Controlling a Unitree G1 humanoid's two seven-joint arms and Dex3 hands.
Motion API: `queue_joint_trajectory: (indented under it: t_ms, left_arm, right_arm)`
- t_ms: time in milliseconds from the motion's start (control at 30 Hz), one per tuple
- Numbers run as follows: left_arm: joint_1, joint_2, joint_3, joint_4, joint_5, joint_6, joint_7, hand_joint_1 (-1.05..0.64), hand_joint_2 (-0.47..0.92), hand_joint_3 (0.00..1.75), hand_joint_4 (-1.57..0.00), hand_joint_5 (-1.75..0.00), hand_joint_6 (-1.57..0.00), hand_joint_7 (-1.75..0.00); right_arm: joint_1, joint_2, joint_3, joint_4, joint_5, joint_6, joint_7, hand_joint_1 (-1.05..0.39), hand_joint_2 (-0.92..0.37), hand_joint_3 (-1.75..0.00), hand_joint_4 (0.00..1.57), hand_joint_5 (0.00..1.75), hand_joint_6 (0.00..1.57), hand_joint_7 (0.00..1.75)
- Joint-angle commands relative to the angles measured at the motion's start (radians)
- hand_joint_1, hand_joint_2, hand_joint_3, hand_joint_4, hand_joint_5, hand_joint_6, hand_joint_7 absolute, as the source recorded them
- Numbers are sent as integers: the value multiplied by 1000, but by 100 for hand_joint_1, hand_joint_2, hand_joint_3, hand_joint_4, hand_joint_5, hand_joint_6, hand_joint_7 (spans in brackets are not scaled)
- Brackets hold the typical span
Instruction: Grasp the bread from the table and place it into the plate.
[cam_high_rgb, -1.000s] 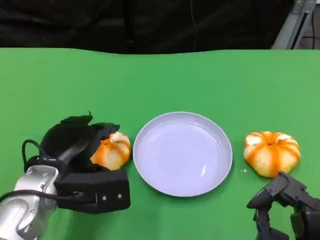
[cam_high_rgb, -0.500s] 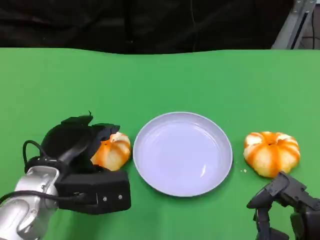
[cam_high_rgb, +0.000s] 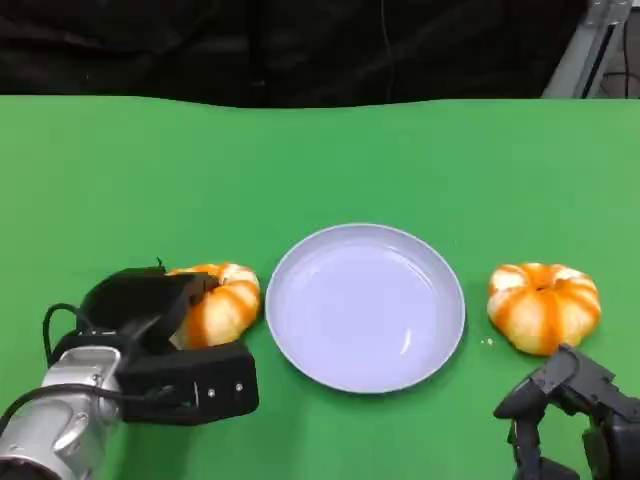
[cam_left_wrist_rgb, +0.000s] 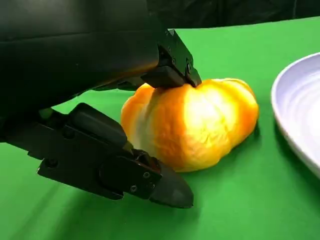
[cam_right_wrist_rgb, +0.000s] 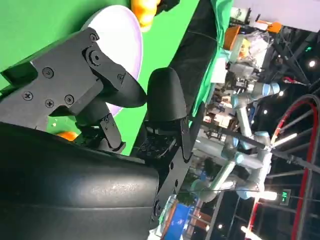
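- Reaching around the bread (cam_high_rgb: 222, 300) with my left hand (cam_high_rgb: 150, 330): one finger (cam_left_wrist_rgb: 172, 70) is at its top and another (cam_left_wrist_rgb: 120, 172) lies low against its near side, so the loaf sits between them, its underside at the green worktop (cam_high_rgb: 330, 160).
- The bread lies just ahead of my left hand's shell, on the side facing the plate; I cannot tell whether it touches the rim.
- The pale plate (cam_high_rgb: 365, 305) sits between my two hands, with nothing on it.
- A second orange-striped bread (cam_high_rgb: 543, 305) rests on the worktop beyond the plate, just ahead of my right hand and apart from its fingers.
- My right hand (cam_high_rgb: 570, 415) hovers above the near edge of the worktop, fingers (cam_right_wrist_rgb: 107, 92) together and holding nothing; from its wrist I see the plate past the fingertips.
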Motion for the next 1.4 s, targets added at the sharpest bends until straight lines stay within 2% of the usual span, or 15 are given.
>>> queue_joint_trajectory:
  t_ms: [33, 933, 1033, 1233, 1267, 1300, 1333, 1367, 1400]
  left_arm:
    - [-18, 12, -8, 25, -17, -6, 18, -84, 92, 2, -26, -1, -47, 0]
    - [-21, 10, -27, 32, -31, 3, 24, -83, 92, 2, -27, 0, -47, 0]
    - [-20, 10, -26, 32, -32, 0, 26, -82, 92, 2, -27, 0, -48, 0]
    - [-18, 11, -27, 27, -31, 4, 23, -82, 92, 1, -27, 0, -48, 0]
    - [-18, -4, -6, 50, -51, -23, 85, -68, 91, 3, -45, -10, -62, -7]
    - [-15, -20, 25, 60, -83, -49, 138, -35, 88, 5, -82, -28, -91, -16]
    - [-14, -30, 45, 70, -107, -70, 178, -13, 87, 19, -87, -113, -86, -96]
    - [-15, -36, 56, 80, -122, -84, 202, -5, 86, 26, -87, -143, -78, -135]
    - [-17, -37, 58, 87, -129, -91, 211, -2, 86, 29, -87, -159, -75, -154]
  right_arm:
    - [6, -6, -2, -10, 18, 2, 0, -10, -50, -122, 84, 175, 75, 153]
    - [4, -10, -5, -6, 20, -5, 0, -14, -50, -122, 84, 175, 75, 152]
    - [15, -6, -3, -28, 11, 21, 0, -15, -51, -122, 84, 175, 75, 153]
    - [17, -4, 1, -32, 15, 18, -1, -12, -50, -123, 84, 175, 75, 153]
    - [16, -5, 1, -29, 19, 13, 0, -12, -50, -122, 84, 175, 75, 153]
    - [15, -8, 0, -26, 24, 7, 3, -12, -50, -122, 84, 175, 75, 153]
    - [15, -9, 0, -24, 27, 3, 4, -11, -51, -121, 84, 175, 75, 152]
    - [15, -11, 0, -23, 30, 1, 5, -10, -51, -120, 84, 175, 75, 152]
    - [15, -11, -1, -23, 30, 0, 5, -10, -52, -120, 83, 175, 75, 152]
